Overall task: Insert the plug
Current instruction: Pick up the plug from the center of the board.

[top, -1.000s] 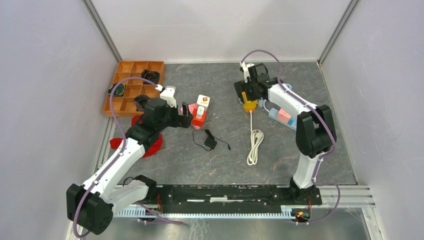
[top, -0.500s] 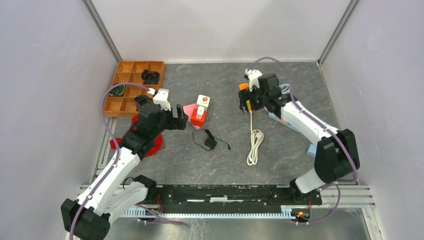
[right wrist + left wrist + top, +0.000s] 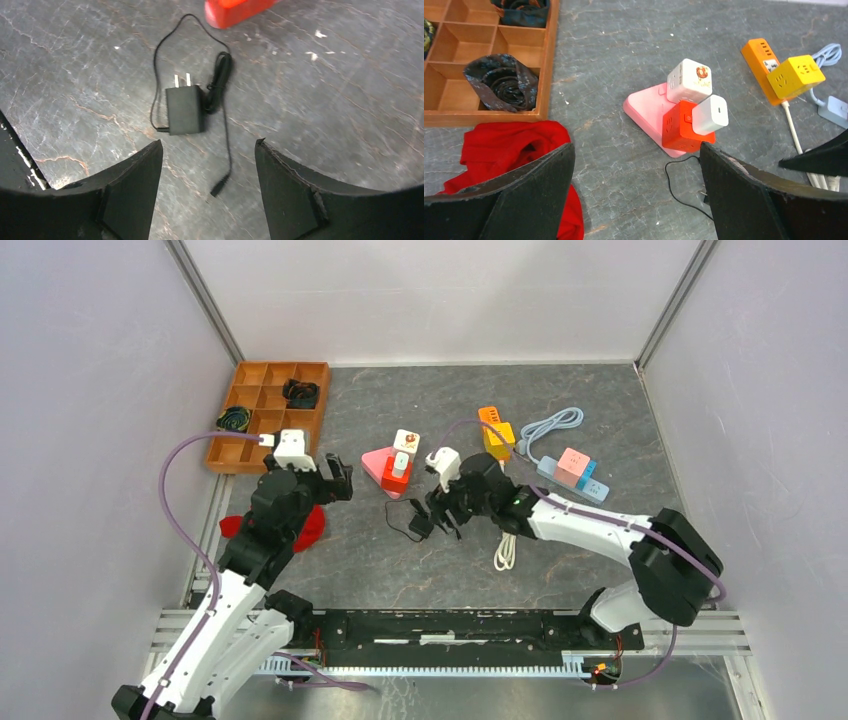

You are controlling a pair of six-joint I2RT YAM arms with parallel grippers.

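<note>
Pincer of right arm point(image 3: 209, 150) spread open, poised over black plug adapter point(image 3: 184, 110) lying flat on worktop point(image 3: 325, 125), seemingly lined up to grasp it; left pincer point(image 3: 636, 150) open, facing red socket cube point(image 3: 678, 132).

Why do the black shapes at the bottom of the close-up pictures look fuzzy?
Right wrist view: the right fingers sit too near the lens, dark and soft-edged, while the black charger is crisp. Left wrist view: left fingers likewise murky, the red cube sharp. Top external view: evenly lit, no glare.
</note>
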